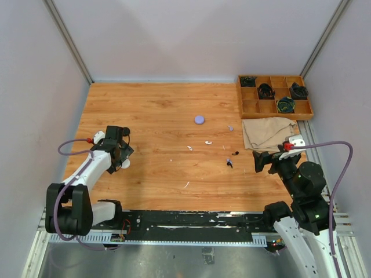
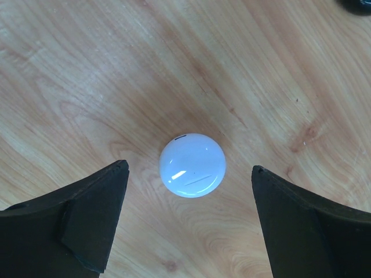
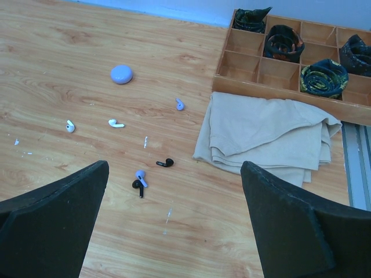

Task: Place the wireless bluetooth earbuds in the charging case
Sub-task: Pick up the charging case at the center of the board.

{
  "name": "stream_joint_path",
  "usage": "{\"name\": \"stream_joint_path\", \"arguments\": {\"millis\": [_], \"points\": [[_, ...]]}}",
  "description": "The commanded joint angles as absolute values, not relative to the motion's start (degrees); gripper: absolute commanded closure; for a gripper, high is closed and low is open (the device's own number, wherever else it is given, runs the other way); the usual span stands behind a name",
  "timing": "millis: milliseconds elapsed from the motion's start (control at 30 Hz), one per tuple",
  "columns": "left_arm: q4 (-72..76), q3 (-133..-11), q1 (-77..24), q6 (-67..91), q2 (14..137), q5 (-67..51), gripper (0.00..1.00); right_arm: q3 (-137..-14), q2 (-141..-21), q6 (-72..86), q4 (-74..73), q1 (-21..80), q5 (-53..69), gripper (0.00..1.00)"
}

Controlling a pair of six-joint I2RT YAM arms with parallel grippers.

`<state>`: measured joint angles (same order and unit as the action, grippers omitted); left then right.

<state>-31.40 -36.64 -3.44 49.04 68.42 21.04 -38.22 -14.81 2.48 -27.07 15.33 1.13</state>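
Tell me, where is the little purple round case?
In the top view the purple case lies alone near the middle of the table, left of the wooden tray and farther back than the white earbuds.

The top camera hangs high behind the near edge and looks down and forward over the whole wooden table (image 1: 151,110) to the back wall (image 1: 197,35), far enough off that the earbuds (image 1: 235,153) are mere specks. The left wrist camera stares almost straight down from close above the wood, a white round case (image 2: 192,165) filling its middle, so it shares only a small patch at the table's left. The right wrist camera sits low and looks slantwise forward, sharing the lilac case (image 3: 121,74), cloth (image 3: 261,133) and wooden tray (image 3: 272,95) with the top view.
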Motion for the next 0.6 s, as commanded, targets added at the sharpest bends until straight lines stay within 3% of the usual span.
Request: {"name": "stream_joint_path", "arguments": {"millis": [0, 167, 567], "points": [[-29.0, -38.15, -2.21, 52.66, 70.95, 20.92, 0.11, -37.5, -13.64, 2.2, -25.32, 16.01, 1.15, 0.01], [-30.58, -40.37, -2.02, 53.9, 77.14, 21.43, 0.21, -37.28, -13.27, 2.12, -25.13, 16.12, 0.88, 0.01], [-28.84, -38.98, -2.02, 54.8, 80.09, 19.91, 0.3, -37.32, -13.27, 2.14, -25.23, 16.11, 0.94, 0.01]]}}
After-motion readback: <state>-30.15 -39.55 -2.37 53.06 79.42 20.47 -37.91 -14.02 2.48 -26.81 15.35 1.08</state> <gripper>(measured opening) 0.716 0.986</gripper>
